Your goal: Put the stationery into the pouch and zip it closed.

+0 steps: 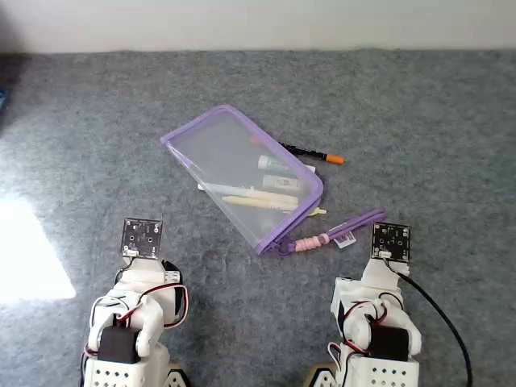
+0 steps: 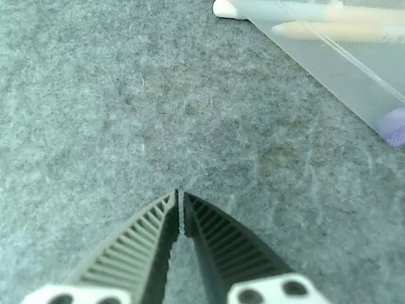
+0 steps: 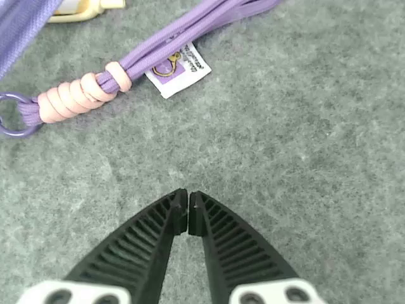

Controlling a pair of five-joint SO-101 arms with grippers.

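Both closed: L tool (image 2: pixel 180 199), R tool (image 3: pixel 188 197), near pouch (image 1: pixel 234 165).

The table (image 1: pixel 419 105) is covered in matt, fuzzy felt. The pouch (image 1: pixel 222 157) is made of frosted, smooth plastic, edged with woven cloth tape.

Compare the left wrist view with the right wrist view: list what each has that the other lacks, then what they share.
Left wrist, not right: the shut left gripper, a white pen, the clear side of the pouch. Right wrist, not left: the shut right gripper, the purple strap, its pink wrap, a white tag. Both: grey mat, purple pouch trim.
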